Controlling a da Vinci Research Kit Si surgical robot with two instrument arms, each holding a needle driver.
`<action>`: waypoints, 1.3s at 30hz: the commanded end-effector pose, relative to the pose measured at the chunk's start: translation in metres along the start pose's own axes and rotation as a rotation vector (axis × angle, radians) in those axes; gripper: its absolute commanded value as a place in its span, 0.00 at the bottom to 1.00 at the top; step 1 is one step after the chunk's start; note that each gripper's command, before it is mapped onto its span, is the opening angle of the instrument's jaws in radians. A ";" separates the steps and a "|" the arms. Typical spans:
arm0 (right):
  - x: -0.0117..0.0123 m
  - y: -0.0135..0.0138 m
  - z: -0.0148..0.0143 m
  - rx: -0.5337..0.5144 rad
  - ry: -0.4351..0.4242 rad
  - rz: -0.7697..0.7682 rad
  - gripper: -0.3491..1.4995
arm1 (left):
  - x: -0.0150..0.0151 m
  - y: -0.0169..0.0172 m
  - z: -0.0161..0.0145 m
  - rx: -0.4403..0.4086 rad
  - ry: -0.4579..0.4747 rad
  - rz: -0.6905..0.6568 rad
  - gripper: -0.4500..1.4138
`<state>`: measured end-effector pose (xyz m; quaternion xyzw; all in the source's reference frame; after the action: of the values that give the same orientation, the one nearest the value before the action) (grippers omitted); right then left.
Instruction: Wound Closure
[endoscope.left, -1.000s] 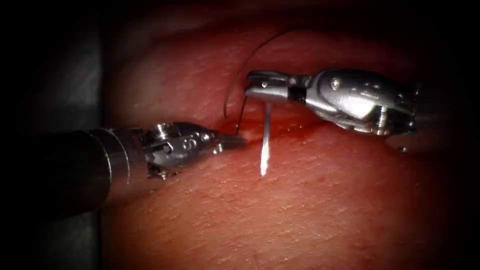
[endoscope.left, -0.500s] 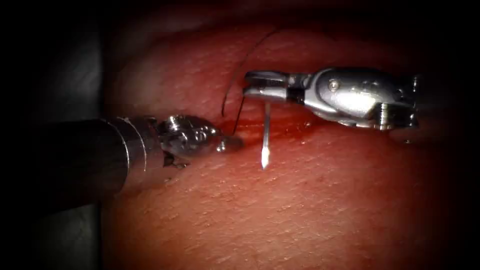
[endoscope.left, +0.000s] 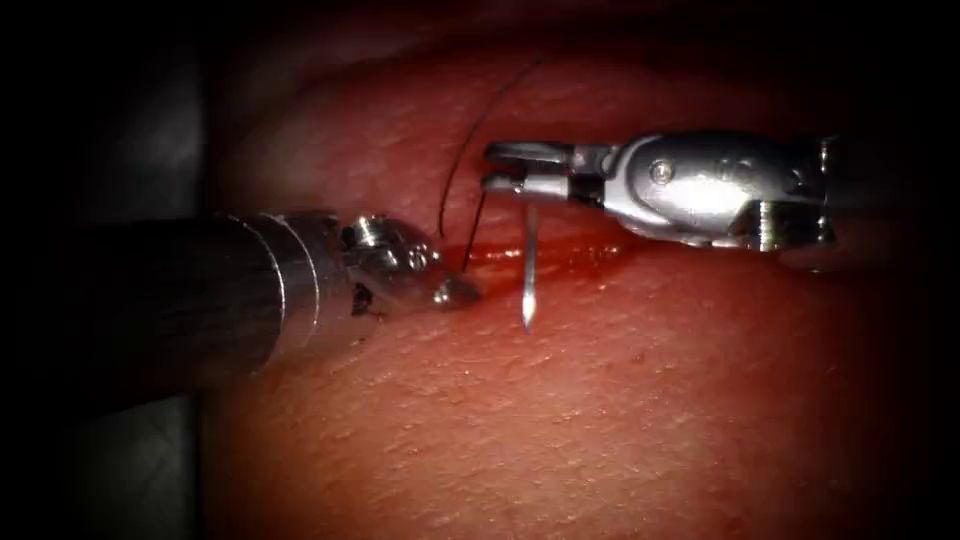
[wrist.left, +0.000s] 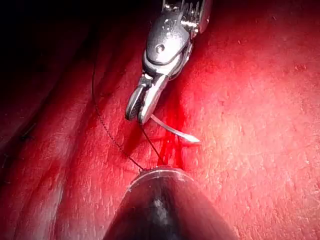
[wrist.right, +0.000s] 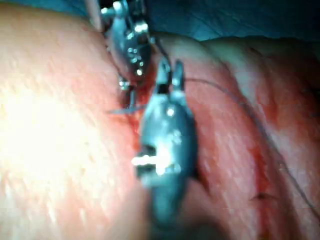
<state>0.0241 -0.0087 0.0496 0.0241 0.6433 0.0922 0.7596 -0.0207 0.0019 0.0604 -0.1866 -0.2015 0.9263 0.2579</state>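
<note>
Seemingly, a stitch is being set up on one tissue (endoscope.left: 620, 420) with one cut (endoscope.left: 560, 255). Two tools are counted. The left tool (endoscope.left: 455, 291) is set at the cut's left end, and what it holds cannot be told. The right tool (endoscope.left: 505, 167) is clamped near the tail of one needle (endoscope.left: 529, 270), whose tip is kept free of the tissue. One thread (endoscope.left: 470, 140) is seen. Steady aiming is likely called for next.

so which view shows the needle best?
Endoscope view: the needle hangs from the right tool, tip clear of the tissue. Left wrist view shows its curve; right wrist view just a blurred sliver.
</note>
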 end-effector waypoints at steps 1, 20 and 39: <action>-0.0005 -0.0007 0.0006 0.002 0.001 0.002 0.00 | 0.0003 0.0000 0.0008 -0.004 0.001 -0.005 0.37; -0.0006 -0.0003 0.0014 -0.023 -0.006 -0.052 0.00 | 0.0005 0.0006 0.0004 -0.049 -0.037 -0.016 0.32; -0.0027 -0.0017 0.0034 -0.006 0.064 -0.226 0.00 | -0.0002 0.0017 0.0003 -0.055 0.001 0.001 0.32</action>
<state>0.0266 -0.0098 0.0520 -0.0552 0.6655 0.0071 0.7444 -0.0207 0.0005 0.0593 -0.1939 -0.2262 0.9207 0.2522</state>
